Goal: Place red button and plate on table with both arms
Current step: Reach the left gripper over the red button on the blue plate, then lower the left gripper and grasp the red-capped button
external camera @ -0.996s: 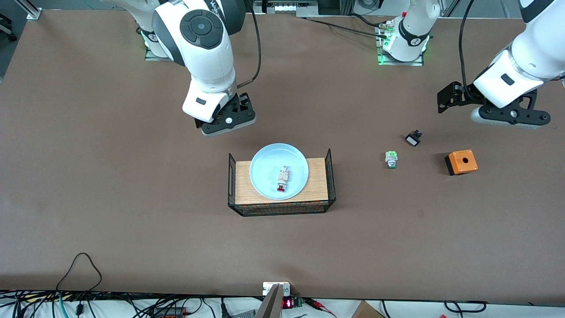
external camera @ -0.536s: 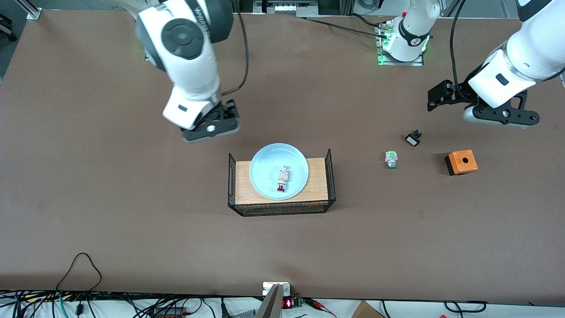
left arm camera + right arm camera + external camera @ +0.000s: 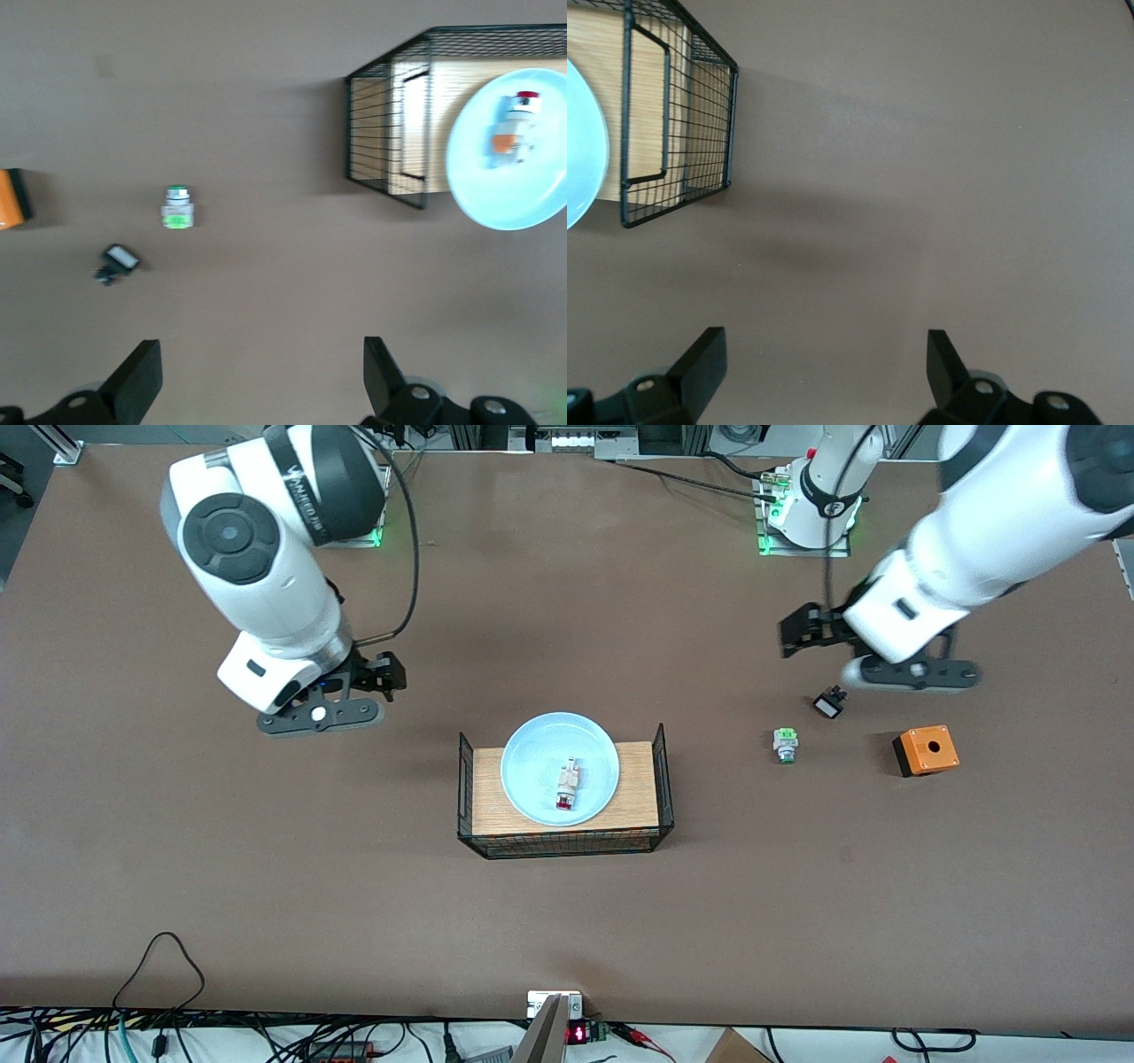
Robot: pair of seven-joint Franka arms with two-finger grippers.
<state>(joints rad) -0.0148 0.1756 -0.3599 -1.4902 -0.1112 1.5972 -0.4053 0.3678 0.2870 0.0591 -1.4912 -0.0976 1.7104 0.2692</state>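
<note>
The red button (image 3: 566, 781) lies in the plate (image 3: 528, 779), which sits on a small wooden board (image 3: 636, 797), not yet on the table (image 3: 266, 868). The left gripper (image 3: 912, 675) and right gripper (image 3: 321, 715) hang over bare table with fingers spread wide, holding nothing, ready to grab

A robotics lab: table (image 3: 177, 850) edged with cables (image 3: 159, 1036)

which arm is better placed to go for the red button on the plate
Probably the left. Its open left gripper is moving toward the plate holding the red button; the open right gripper is moving away.
</note>
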